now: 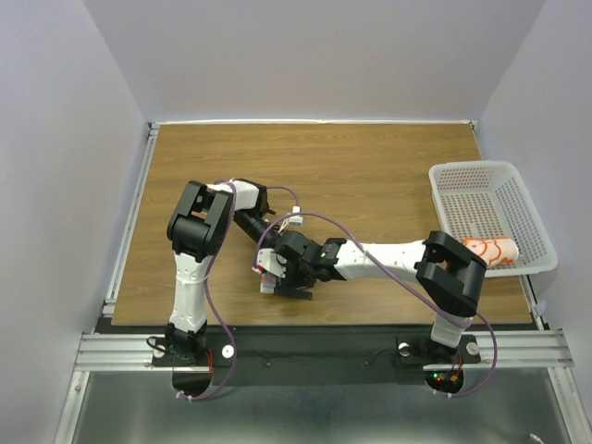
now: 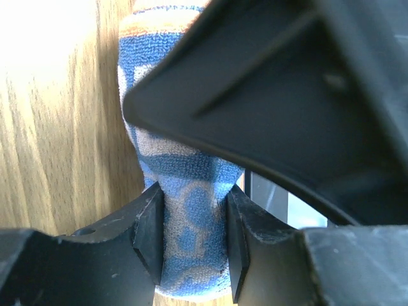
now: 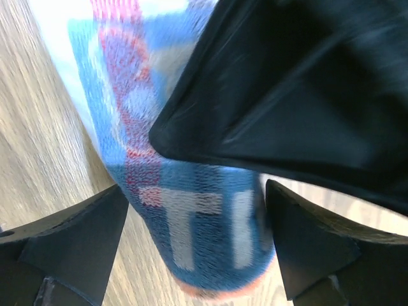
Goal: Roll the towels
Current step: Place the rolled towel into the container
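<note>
One rolled towel (image 1: 490, 250), white with orange print, lies in the white basket (image 1: 474, 172) at the right. The other towel (image 1: 268, 280) is a tight blue-patterned roll (image 2: 159, 70) on the table in the middle, where both arms meet. My left gripper (image 2: 194, 237) is shut on one end of it, and its pads (image 2: 148, 236) pinch the cloth in. My right gripper (image 3: 194, 245) straddles the roll's other end (image 3: 127, 127), which shows white lettering. Its jaws stand wide open, with a gap beside the left finger (image 3: 73, 245). In the top view the two grippers (image 1: 277, 268) overlap and hide most of this roll.
The perforated basket sits at the table's right edge. The right arm's forearm (image 1: 388, 257) stretches low across the table's front half. Purple cables (image 1: 305, 217) loop over both wrists. Bare wood tabletop (image 1: 351, 166) lies behind the arms. White walls close in on three sides.
</note>
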Available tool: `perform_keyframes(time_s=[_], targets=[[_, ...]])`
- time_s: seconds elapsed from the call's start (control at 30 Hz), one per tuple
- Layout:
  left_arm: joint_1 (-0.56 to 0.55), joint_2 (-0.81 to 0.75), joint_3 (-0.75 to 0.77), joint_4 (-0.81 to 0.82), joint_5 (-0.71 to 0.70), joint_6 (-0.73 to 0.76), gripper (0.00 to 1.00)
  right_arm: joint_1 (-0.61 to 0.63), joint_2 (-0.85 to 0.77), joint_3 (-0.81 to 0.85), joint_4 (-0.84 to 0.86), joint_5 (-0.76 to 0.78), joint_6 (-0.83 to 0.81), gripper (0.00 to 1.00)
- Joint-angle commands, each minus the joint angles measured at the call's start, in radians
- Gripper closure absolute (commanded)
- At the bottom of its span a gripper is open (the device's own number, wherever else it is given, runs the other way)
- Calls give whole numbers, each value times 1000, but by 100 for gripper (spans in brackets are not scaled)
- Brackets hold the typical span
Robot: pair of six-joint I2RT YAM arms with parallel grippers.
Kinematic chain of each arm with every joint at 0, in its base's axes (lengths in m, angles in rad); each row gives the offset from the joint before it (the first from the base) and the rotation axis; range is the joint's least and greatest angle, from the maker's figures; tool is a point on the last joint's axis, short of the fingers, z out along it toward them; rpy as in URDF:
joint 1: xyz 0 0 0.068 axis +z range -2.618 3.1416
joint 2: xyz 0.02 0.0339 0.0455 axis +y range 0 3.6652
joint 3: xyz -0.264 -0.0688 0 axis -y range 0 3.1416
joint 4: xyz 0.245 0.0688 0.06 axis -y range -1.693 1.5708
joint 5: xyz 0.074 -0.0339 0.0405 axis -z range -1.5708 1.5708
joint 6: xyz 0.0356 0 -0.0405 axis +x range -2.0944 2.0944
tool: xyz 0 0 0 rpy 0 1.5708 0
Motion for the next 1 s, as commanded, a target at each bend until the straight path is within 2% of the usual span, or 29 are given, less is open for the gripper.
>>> perform_keyframes(time_s=[0.0, 0.03, 0.1, 0.13, 0.17, 0.27, 0.3, 0.37, 0.4, 0.43, 0.47, 0.7, 0.83, 0.93, 0.97], targets=[[1, 36, -6, 69, -147, 62, 66, 6, 21, -27, 76, 15, -13, 12], [1, 35, -6, 69, -149, 62, 66, 6, 24, -33, 81, 13, -13, 13], [3, 32, -6, 69, -142, 64, 64, 6, 24, -44, 93, 10, -13, 24], [3, 32, -6, 69, -141, 64, 64, 6, 24, -53, 95, 10, -13, 30], [3, 29, -3, 69, -135, 62, 62, 6, 22, -57, 101, 9, -13, 42], [9, 22, 5, 69, -127, 59, 59, 8, 16, -77, 106, 3, -13, 57], [12, 12, 8, 69, -119, 53, 54, 6, 15, -83, 106, 1, -15, 67], [36, -4, 17, 69, -109, 47, 47, 6, 5, -96, 106, 0, -16, 79], [50, -22, 31, 69, -97, 41, 42, 6, -7, -114, 104, 3, -19, 91], [64, -31, 41, 69, -95, 27, 40, 6, -14, -122, 104, 4, -21, 97], [94, -59, 66, 69, -92, 9, 31, 6, -33, -142, 104, 9, -19, 99], [278, -187, 240, 71, -93, -80, 1, 6, -128, -209, 84, 44, 49, 99], [355, -269, 307, 124, -96, -172, 1, -29, -177, -211, 53, 33, 158, 100], [371, -378, 272, 259, -135, -292, 1, -130, -235, -174, 27, 1, 262, 99], [372, -411, 226, 349, -159, -322, 1, -187, -279, -148, 21, 7, 295, 99]])
